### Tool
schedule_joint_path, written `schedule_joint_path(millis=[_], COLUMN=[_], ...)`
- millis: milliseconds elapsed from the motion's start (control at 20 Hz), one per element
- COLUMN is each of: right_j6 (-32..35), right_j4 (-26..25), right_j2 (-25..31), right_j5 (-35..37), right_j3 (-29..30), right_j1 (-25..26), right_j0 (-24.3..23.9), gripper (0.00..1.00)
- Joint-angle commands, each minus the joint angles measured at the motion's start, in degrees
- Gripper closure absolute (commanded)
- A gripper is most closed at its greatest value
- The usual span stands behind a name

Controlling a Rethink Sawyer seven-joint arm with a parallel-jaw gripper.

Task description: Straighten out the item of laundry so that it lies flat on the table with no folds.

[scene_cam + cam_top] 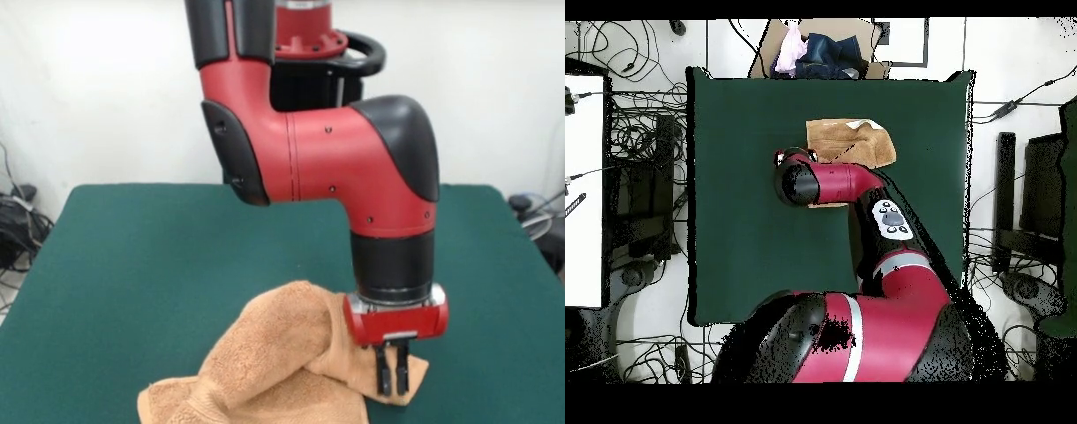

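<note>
Towel [282,362], peach terry, looks soft, light and limp, bunched beside and under gripper [393,375]; fingers nearly together, apparently pinching its corner; best held at corners.

A peach-orange towel [850,142] is seen bunched on the green bench [745,200], near its top edge, partly covered by the red arm [840,184].

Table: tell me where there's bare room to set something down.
Bare green table lies broadly on the arm's side away from the towel, out to the edges. Crowded only where the gripper meets the bunched towel.
</note>
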Motion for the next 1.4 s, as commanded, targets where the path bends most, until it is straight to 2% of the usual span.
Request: schedule_joint_path(millis=[50, 550, 950, 1400], right_j6=[11.86, 9.61, 10.36, 10.51], right_j4=[4.72, 9.30, 11.58, 14.56], right_j2=[-2.96, -1.04, -2.87, -2.96], right_j5=[9.35, 14.88, 19.30, 24.28], right_j3=[12.85, 17.54, 19.61, 20.68], right_j1=[-4.94, -8.08, -12.37, -16.29], right_j0=[1.11, -2.20, -0.96, -1.78], gripper=[1.00, 1.00, 1.00, 1.00])
